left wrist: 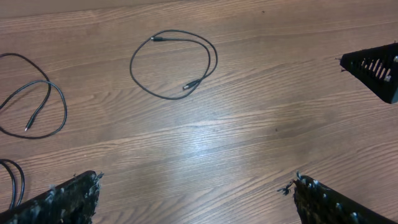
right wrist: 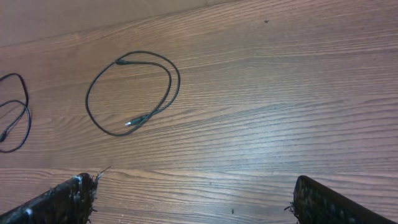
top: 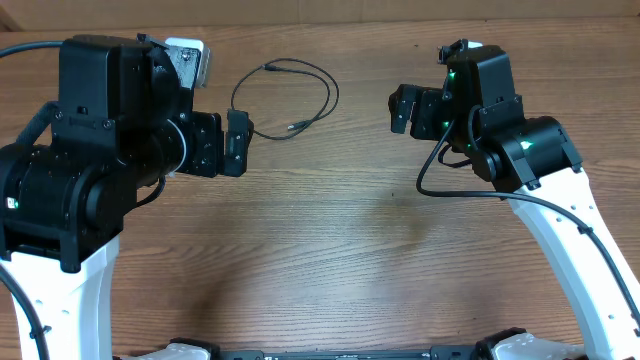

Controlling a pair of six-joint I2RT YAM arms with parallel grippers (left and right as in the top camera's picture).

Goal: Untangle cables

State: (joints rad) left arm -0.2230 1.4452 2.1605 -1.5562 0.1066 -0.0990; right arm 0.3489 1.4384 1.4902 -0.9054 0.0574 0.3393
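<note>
One cable (top: 285,100) lies looped alone near the table (top: 330,250) far edge; second cable (left wrist: 37,102) and third cable (left wrist: 11,180) lie toward the left edge, seemingly separate; left gripper (left wrist: 196,179) and right gripper (right wrist: 193,182) are empty, jaws apart; little looks left to do.

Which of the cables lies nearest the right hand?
The full loop lying alone in the middle. The other two, a second loop and a partly seen cable, lie farther left.

A: What is there to sort out?

B: 3 thin black cords. Out on its own, cable 1 (left wrist: 189,85) lies flat in 1 loose ring, with both small plugs showing.

A: And the rest?

B: In the left wrist view, cable 2 (left wrist: 64,109) curls apart, further left. Only a bit of cable 3 (left wrist: 22,177) shows at the edge.
</note>
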